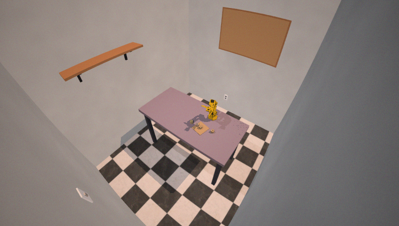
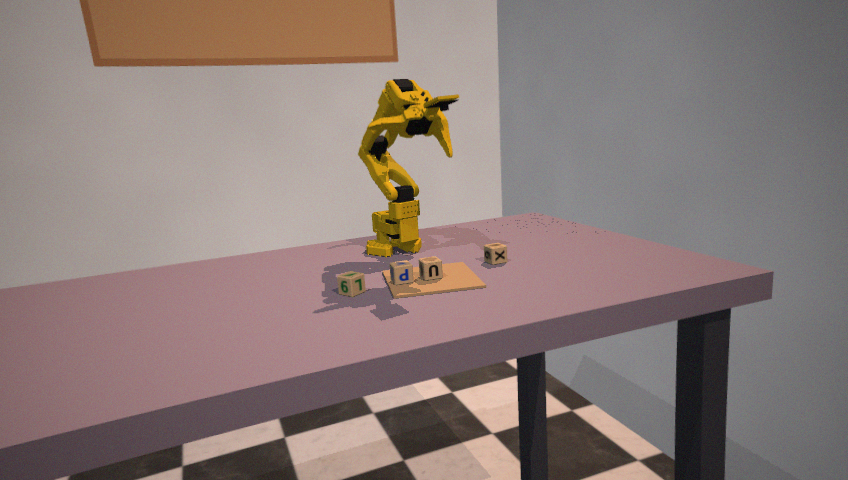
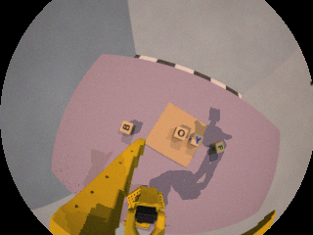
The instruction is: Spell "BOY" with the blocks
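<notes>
Fingers (image 2: 443,135) are standing spread wide and grasping nothing, hanging high above the base and well apart from every block. Worktop (image 2: 178,333) is carrying everything; arm (image 2: 380,160) is folding back over its own base, wrist camera looking down on the row. Mat (image 2: 461,278) is lying flat just in front of the base, its bare part sitting at the robot's left end. Two blocks are resting on it side by side: the middle block (image 2: 430,268), showing what looks like an O on top in the wrist view, and the blue-lettered block (image 2: 401,271) to the robot's right of it. So B is likely going on the bare end. Off the mat, the x block (image 2: 495,253) is waiting near that end, and the green-numbered block (image 2: 350,283) is sitting beyond the other end. Top faces are reading clearly enough to tell which bears B: the x block; getting above that comes first. Then coming straight down, squaring across flat sides, keeping clear of the middle block.
</notes>
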